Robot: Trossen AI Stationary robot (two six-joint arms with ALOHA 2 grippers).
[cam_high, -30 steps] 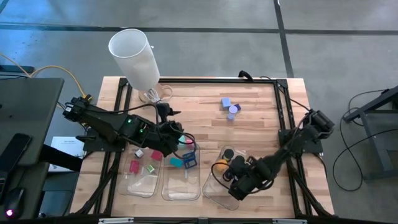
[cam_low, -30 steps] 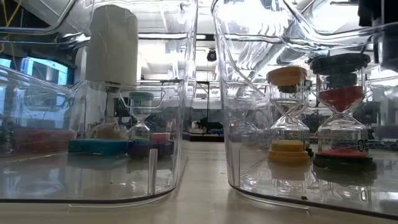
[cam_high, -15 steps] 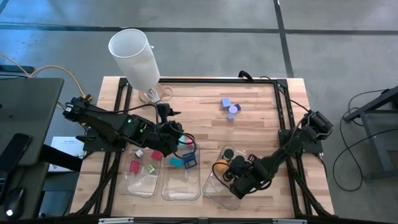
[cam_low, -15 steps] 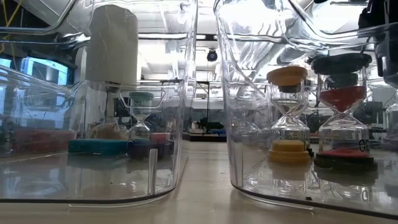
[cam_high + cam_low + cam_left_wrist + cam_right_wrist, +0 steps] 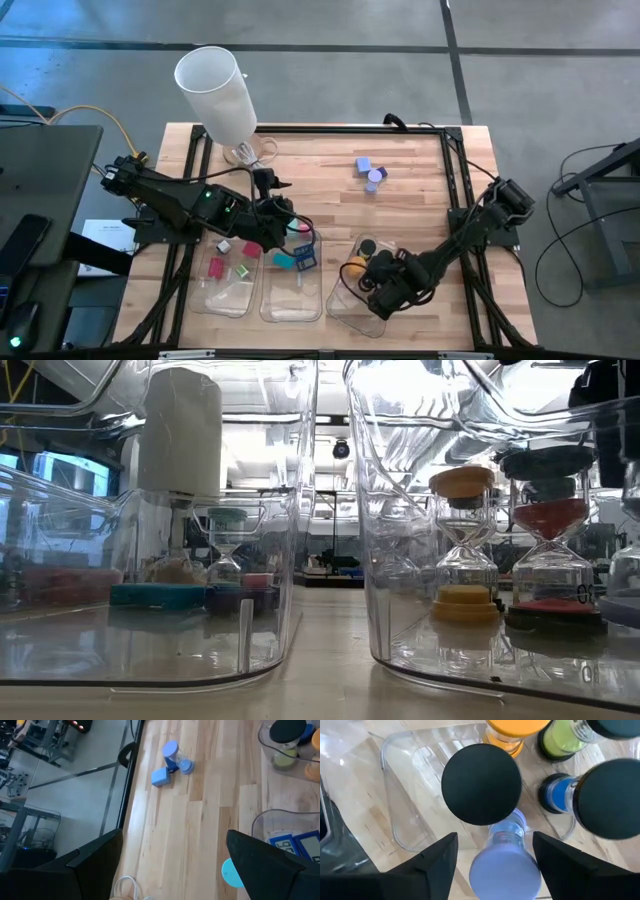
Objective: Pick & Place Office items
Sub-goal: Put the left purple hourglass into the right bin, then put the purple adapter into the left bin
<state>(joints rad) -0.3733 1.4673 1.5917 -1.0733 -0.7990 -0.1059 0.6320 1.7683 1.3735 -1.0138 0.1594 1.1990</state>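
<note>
Two claws spread: right claw (image 5: 492, 855) straddling lavender round-capped timer (image 5: 504, 865); left claw (image 5: 170, 865) released.

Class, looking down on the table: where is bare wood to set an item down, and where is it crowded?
Bare: the table centre, between the purple pieces and the trays. Crowded: the near edge, with trays, left end effector and right end effector.
</note>
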